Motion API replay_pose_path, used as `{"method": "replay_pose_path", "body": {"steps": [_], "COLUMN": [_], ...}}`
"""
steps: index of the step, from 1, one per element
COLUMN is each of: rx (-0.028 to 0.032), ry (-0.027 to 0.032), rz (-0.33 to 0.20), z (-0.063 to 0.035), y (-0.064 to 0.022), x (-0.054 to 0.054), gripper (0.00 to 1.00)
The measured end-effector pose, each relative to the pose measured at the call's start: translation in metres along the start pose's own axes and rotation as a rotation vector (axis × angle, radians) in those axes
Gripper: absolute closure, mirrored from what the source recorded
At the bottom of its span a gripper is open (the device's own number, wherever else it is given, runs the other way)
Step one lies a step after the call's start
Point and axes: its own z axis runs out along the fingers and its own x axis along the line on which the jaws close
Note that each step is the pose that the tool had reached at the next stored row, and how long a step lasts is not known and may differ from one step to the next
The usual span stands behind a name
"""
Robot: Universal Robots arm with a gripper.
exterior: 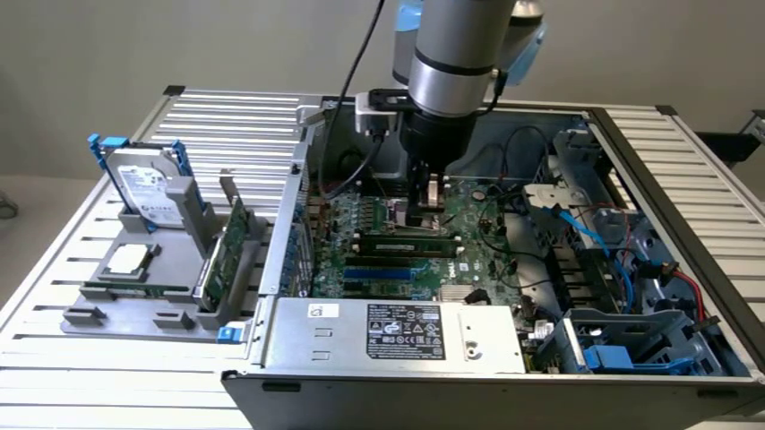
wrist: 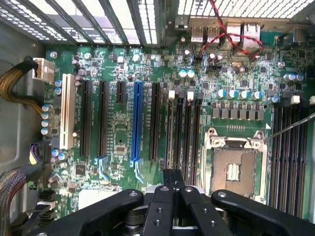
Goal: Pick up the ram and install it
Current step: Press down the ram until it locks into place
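Ram [exterior: 408, 242] stands on edge among the memory slots of the motherboard [exterior: 485, 255], between the blue slot [wrist: 136, 123] and the processor socket [wrist: 236, 164]; whether it is fully seated I cannot tell. My pincer [exterior: 432, 206] hangs above it, pressed together. Hard drive [exterior: 146, 190] and expansion card [exterior: 235, 253] stand in the grey holder [exterior: 120, 315] on the table [exterior: 48, 358], at the exterior view's left.

My fingers [wrist: 162, 206] are cut off by the wrist view's edge; nothing sits between their tips. In the exterior view my arm [exterior: 460, 54] hides part of the motherboard [exterior: 472, 255], and the power supply label [exterior: 407, 333] is unreadably small.
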Motion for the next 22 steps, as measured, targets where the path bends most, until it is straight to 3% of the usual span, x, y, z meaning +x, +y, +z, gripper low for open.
{"method": "replay_pose_path", "body": {"steps": [3, 9, 22], "rx": [-0.0040, -0.0041, -0.0039], "ry": [-0.0001, -0.0002, -0.0001], "rz": [0.000, 0.000, 0.000], "z": [0.0024, 0.0142, 0.0310], "y": [0.0074, 0.0198, 0.0221], "x": [-0.001, -0.002, -0.003], "gripper": [0.89, 0.89, 0.89]}}
